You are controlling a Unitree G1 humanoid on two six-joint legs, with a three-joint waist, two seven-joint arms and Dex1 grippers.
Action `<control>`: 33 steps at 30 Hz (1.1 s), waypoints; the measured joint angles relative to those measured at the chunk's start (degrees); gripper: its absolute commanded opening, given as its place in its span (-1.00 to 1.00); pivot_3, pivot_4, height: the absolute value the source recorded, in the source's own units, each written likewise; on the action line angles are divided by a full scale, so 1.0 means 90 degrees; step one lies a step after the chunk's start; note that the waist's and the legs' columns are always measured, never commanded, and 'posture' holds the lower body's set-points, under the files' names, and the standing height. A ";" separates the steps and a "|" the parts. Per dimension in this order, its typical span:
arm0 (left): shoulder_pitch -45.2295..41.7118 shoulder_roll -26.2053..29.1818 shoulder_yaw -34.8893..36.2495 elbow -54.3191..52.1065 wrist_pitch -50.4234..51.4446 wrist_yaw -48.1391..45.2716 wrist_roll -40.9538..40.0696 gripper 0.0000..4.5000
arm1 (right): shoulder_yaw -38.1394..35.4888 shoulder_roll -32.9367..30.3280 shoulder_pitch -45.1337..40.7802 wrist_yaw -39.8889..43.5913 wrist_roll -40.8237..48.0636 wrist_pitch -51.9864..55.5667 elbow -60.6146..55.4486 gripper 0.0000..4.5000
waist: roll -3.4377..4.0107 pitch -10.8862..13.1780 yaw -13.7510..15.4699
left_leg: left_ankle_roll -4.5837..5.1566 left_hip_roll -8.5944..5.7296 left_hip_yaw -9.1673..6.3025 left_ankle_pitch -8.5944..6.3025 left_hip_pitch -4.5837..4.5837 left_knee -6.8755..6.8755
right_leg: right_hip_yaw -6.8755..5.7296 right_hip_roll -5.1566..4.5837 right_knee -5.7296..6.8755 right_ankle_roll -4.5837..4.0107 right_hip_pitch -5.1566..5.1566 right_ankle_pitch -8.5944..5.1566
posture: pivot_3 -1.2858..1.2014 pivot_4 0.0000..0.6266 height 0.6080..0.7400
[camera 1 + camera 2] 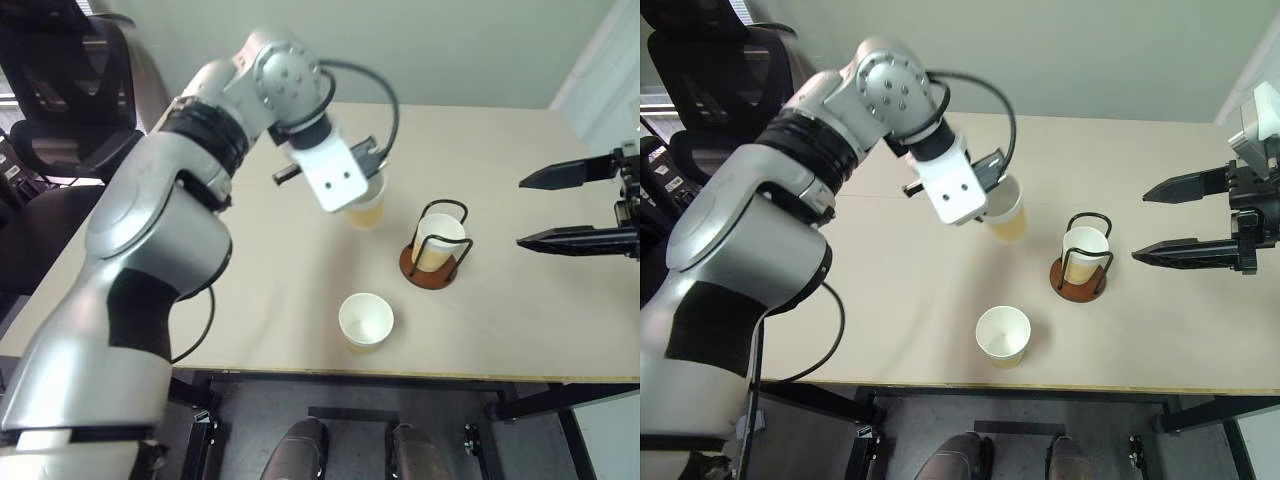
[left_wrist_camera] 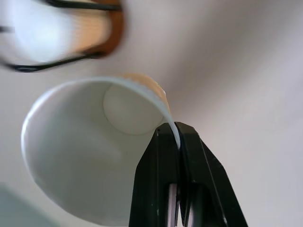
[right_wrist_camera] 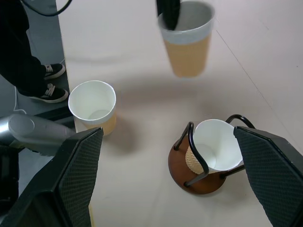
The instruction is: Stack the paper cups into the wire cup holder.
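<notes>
Beige tabletop: a pale, matte surface that carries the wire cup holder and one loose cup.
Wire cup holder: thin black loops rising from a round reddish-brown base, sitting at about three o'clock from the table's middle.
Cup in the holder: one paper cup, white inside and tan outside, sits within the wire loops, leaning slightly rather than standing straight.
Lifted cup: a second paper cup hangs in the air above the table, at about ten o'clock from the holder and clear of it; its shadow falls on the tabletop beneath.
Left gripper: its two black fingers are pinched together on the rim of the lifted cup, one finger inside the wall and one outside, so the cup dangles from that single edge.
Loose cup: the third paper cup stands upright and open-mouthed near the table's front edge, at about seven o'clock from the holder, apart from it.
Right gripper: its fingers are spread wide with nothing between them, hovering at about three o'clock from the holder, well apart from every cup.
Person's shoes: dark trainers with pale soles on the floor beside the table's edge.
</notes>
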 measured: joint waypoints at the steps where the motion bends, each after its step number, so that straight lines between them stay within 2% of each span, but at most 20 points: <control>1: -0.0035 -0.0070 0.0055 0.0019 0.0140 0.0000 -0.0076 -0.98 | 0.0004 0.0000 -0.0027 0.0013 -0.0016 -0.0006 0.0016 1.00 | 0.0001 0.0000 0.0001 | -0.0005 0.0006 -0.0002 -0.0002 0.0000 0.0002 | 0.0010 -0.0007 0.0000 0.0006 0.0000 -0.0001 | 0.03 -0.52 1.00; 4: -0.0044 -0.0251 0.0128 0.0095 0.0394 -0.0001 -0.0181 -0.98 | 0.0048 0.0000 -0.0211 0.0080 -0.0069 -0.0051 0.0145 1.00 | 0.0001 0.0001 -0.0006 | -0.0016 0.0015 0.0003 -0.0002 0.0001 0.0003 | 0.0011 -0.0002 0.0002 0.0047 -0.0001 0.0016 | 0.03 -0.52 1.00; 17: -0.0427 -0.0788 0.0452 0.0347 0.0876 -0.0003 -0.0327 -0.98 | 0.0474 -0.0422 -0.1096 0.0600 -0.0985 -0.0627 0.1272 1.00 | 0.0001 0.0001 0.0031 | -0.0041 0.0016 0.0013 -0.0020 0.0004 0.0013 | 0.0006 -0.0001 -0.0002 0.0064 0.0007 0.0000 | 0.03 -0.52 1.00; 33: -0.0399 -0.1639 0.1464 0.0573 0.1083 0.0003 0.0543 -0.98 | 0.0554 -0.0514 -0.1146 0.0834 -0.1291 -0.0605 0.1435 1.00 | 0.0001 0.0001 0.0039 | -0.0035 0.0015 0.0026 -0.0025 0.0009 0.0022 | 0.0015 -0.0011 0.0006 0.0082 0.0012 -0.0013 | 0.03 -0.52 1.00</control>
